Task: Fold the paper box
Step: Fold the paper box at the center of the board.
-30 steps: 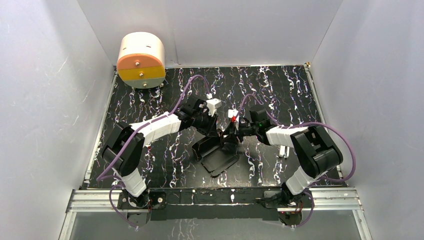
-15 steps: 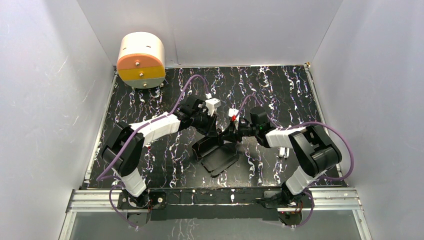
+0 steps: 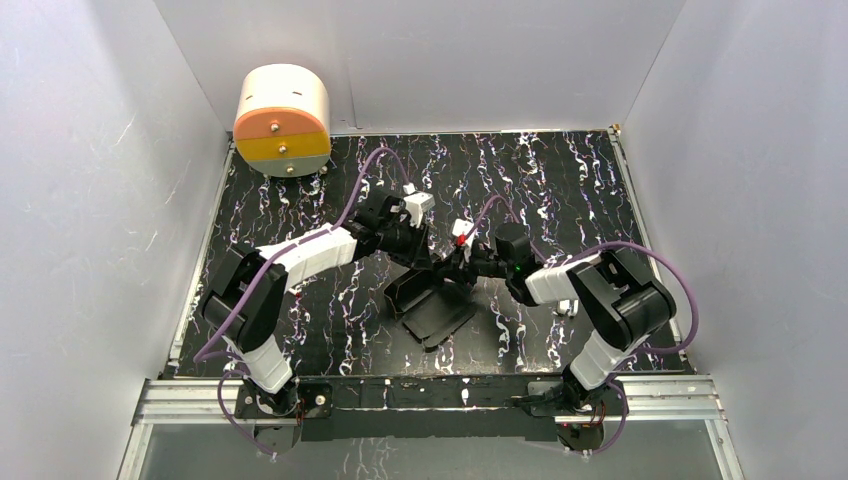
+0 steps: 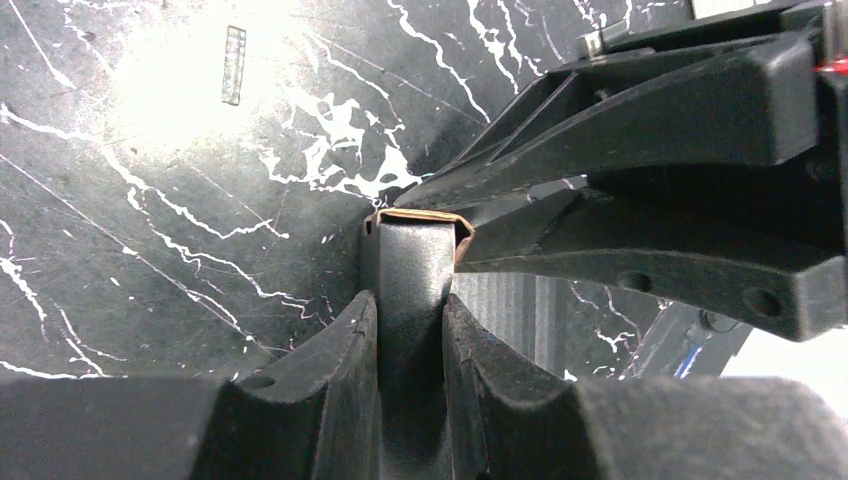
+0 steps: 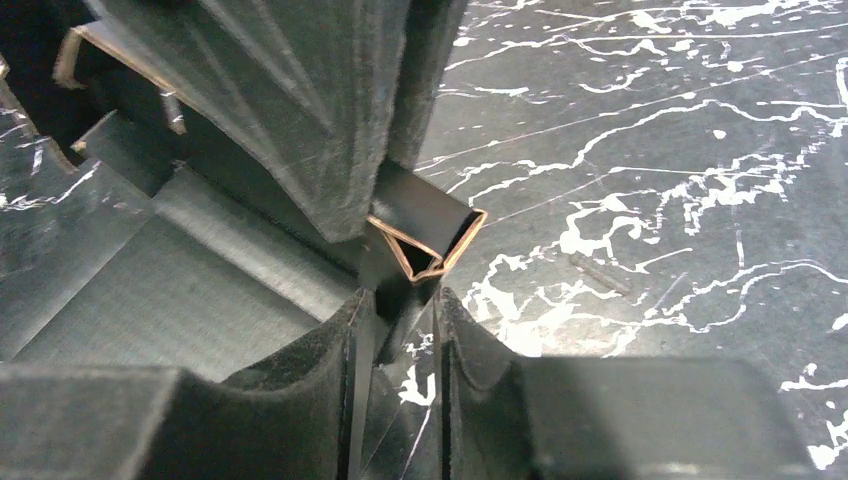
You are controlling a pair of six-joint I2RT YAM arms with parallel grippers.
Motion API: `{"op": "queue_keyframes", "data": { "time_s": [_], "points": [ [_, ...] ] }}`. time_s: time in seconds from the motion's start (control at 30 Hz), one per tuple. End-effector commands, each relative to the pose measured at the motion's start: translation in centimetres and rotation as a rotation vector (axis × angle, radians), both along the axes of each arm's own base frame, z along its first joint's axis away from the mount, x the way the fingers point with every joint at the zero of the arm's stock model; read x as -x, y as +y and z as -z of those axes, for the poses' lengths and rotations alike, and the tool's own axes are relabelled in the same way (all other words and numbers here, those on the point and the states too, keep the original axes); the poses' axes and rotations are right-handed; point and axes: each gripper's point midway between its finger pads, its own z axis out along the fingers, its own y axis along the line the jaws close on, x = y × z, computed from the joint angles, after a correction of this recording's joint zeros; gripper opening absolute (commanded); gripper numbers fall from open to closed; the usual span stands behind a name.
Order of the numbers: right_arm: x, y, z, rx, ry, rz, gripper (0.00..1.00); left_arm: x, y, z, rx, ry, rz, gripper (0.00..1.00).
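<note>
1. 2 pincers on 1 piece of card: the paper box (image 3: 432, 312) sits mid-table (image 3: 570, 170), between my arms. It's only part-folded, with a flat panel lying toward the near edge and walls raised on the far side.
2. My left pincer (image 4: 408, 300) is pinching a raised strip of that card. A finger presses on each face, and the strip's brown cut end pokes out past the tips.
3. My right pincer (image 5: 400, 295) comes in from the opposite side, still closing on the end of the same strip, where the card curls over into a small hollow fold. The 2 pincers sit almost tip to tip; whether they touch, I can't tell.
4. Step in hand, as I read it: doubling a side wall over on itself. The wall is curled but not yet creased flat or locked in.
5. The next move calls for my right to hold as the anchor while my left lets go.
6. Watch it: the card looks thin, so a hard squeeze or any pulling apart could buckle it. The crowded fingers could also clash.
</note>
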Motion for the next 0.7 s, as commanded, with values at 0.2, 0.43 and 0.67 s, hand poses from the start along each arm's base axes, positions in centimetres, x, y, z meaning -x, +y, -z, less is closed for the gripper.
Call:
{"op": "queue_keyframes", "data": {
  "time_s": [0.2, 0.43, 0.67],
  "points": [
    [0.5, 2.3, 0.2, -0.026, -0.021, -0.012, 0.25, 1.3, -3.8, -4.8, 0.261, 0.024, 0.095, 0.26],
    [-0.2, 2.3, 0.1, -0.021, -0.048, 0.067, 0.23, 1.3, -3.8, -5.3, 0.286, 0.048, 0.082, 0.32],
    [-1.6, 2.1, -0.5, -0.044, -0.121, 0.222, 0.24, 2.0, -4.3, -4.9, 0.322, 0.144, 0.06, 0.33]
  ]
}}
